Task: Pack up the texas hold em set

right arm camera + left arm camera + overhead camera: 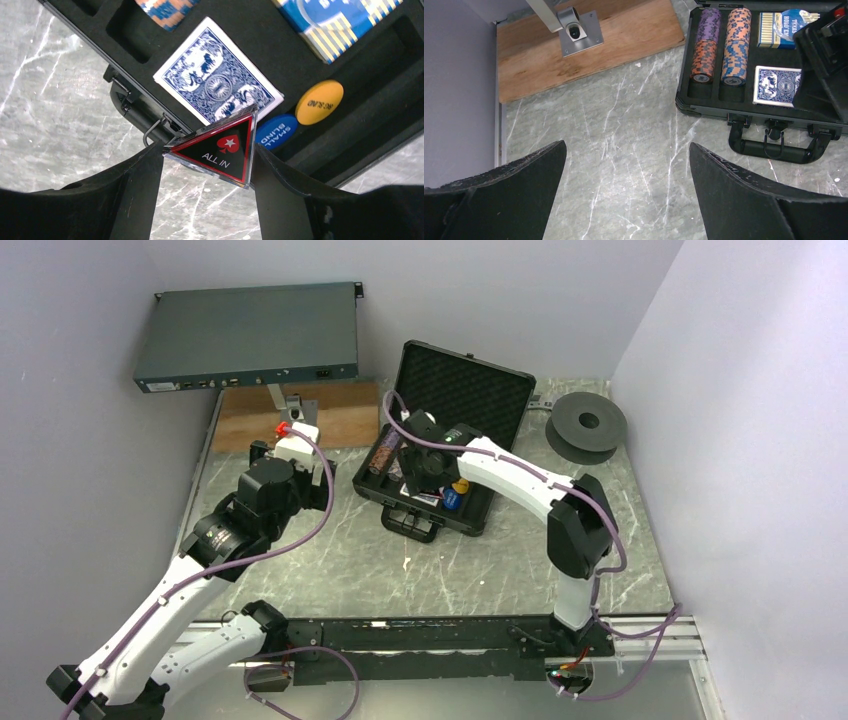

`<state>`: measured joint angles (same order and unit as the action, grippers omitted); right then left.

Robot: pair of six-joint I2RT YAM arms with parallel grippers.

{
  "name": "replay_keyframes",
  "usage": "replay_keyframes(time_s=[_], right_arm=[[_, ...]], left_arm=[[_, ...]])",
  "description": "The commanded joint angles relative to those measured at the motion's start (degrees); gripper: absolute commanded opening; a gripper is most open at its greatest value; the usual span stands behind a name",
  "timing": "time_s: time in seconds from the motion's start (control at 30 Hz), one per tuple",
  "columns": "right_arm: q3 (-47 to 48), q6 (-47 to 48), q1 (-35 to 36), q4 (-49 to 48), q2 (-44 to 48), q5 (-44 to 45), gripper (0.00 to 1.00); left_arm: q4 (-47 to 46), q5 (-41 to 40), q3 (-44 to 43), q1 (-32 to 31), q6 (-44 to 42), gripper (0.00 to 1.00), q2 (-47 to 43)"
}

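Observation:
The black briefcase lies open mid-table, foam lid up. Two chip rolls sit in its left slots. To their right lie a blue card deck and a boxed deck. My right gripper hovers over the case's front edge, shut on the red-triangle "ALL IN" button. Below it in the foam lie a blue button and an orange button, beside the blue card deck. My left gripper is open over bare marble, left of the case.
A grey rack unit stands at the back left above a wooden board with a metal stand. A dark spool lies right of the case. The case handle points toward me.

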<state>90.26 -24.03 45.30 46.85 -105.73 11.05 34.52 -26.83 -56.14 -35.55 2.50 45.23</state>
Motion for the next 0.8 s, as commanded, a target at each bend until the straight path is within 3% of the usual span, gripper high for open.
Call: replay_keyframes(time_s=[0.0,0.23,0.77], right_arm=[[5.38,8.94,0.08,0.97,-2.04,-3.47,0.0],[9.39,11.27,-0.32,2.88,-6.14,-2.63,0.0],[10.66,-6.34,-3.15,2.87,-9.0,-4.23,0.0]], left_arm=[[-2.0,-0.5,0.25,0.31,-0.7,0.99,-0.05],[-1.83,-0.62,0.15,0.32,-0.75,0.99,0.28],[-1.49,-1.12,-0.1,0.31,-0.68,0.98,0.56]])
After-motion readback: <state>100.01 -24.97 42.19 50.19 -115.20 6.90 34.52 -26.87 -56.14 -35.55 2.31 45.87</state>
